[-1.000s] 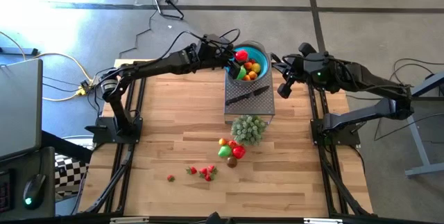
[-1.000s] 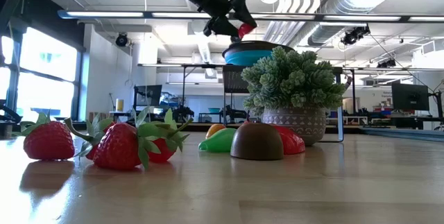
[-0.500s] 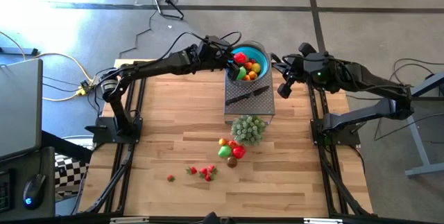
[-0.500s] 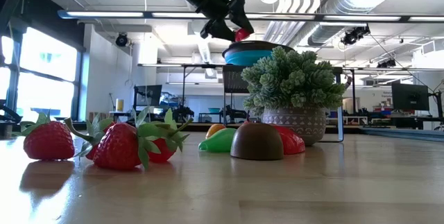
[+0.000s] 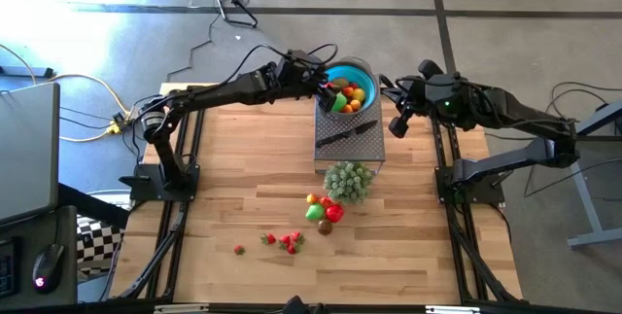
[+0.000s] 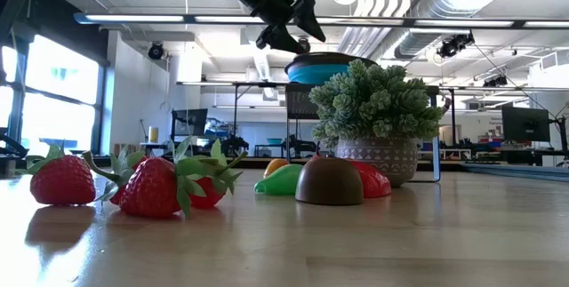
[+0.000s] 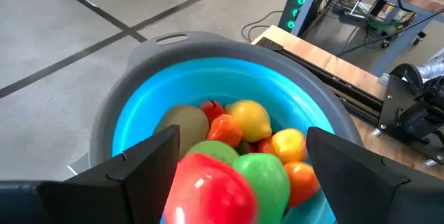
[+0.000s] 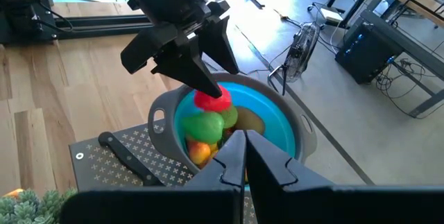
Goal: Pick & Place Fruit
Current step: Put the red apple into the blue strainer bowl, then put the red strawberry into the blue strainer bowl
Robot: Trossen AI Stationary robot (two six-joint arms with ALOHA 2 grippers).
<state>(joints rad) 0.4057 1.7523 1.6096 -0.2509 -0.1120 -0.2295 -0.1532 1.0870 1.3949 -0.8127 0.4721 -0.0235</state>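
Note:
My left gripper [image 5: 328,85] [image 7: 243,139] hangs open just over the blue bowl [image 5: 367,77] [image 7: 208,78]. A red fruit [image 7: 211,186] [image 8: 211,101] lies on top of the pile in the bowl, on a green fruit [image 7: 267,179], straight below the spread fingers. The bowl also holds yellow, orange and brown fruit. More fruit lies on the table: a mixed cluster [image 5: 323,212] and strawberries [image 5: 285,241] [image 6: 156,187]. My right gripper [image 5: 397,125] [image 8: 239,139] waits shut in the air, right of the bowl.
The bowl stands on a grey perforated stand [image 5: 374,149] with a black-handled knife [image 5: 345,134] on it. A pale green bushy plant [image 5: 347,180] [image 6: 378,100] stands in a pot near the stand, close to the mixed fruit. Bare wood lies left and right of the strawberries.
My left gripper has opened over the bowl without shifting. The red fruit that it held has dropped from between its fingers onto the pile in the bowl and no longer shows above the rim in the low view.

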